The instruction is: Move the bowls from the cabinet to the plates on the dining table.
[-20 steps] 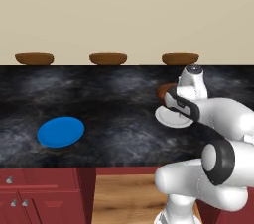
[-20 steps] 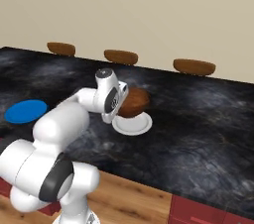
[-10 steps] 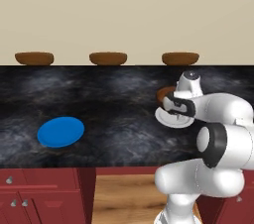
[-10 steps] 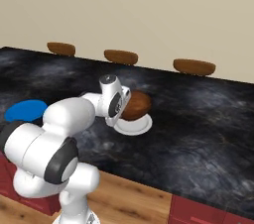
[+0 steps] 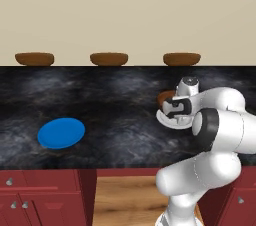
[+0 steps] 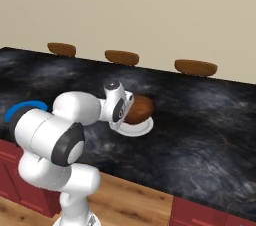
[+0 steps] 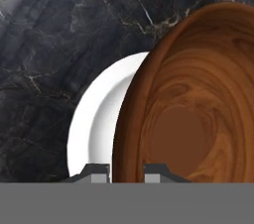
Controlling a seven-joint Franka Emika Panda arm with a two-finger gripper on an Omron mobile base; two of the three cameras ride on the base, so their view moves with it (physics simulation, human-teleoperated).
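My gripper [image 7: 126, 171] pinched the near rim of the brown bowl [image 7: 198, 114], one fingertip inside the wall, one outside. The bowl hung over the white plate [image 6: 141, 129], tilted; I could not tell whether it touched. Both sat mid-worktop [image 5: 115, 100], well back from the front edge. The blue plate [image 5: 61, 132] lay well apart to the left, bare stone between. Three stool tops [image 5: 109, 59] lined the far edge.

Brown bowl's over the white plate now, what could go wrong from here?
1. The hand pinches the rim of the dark brown wooden bowl, which looks tilted; releasing now might let it rock or slide.
2. The bowl sits toward one side of the small white round plate, so it may land partly on the black marbled tabletop.
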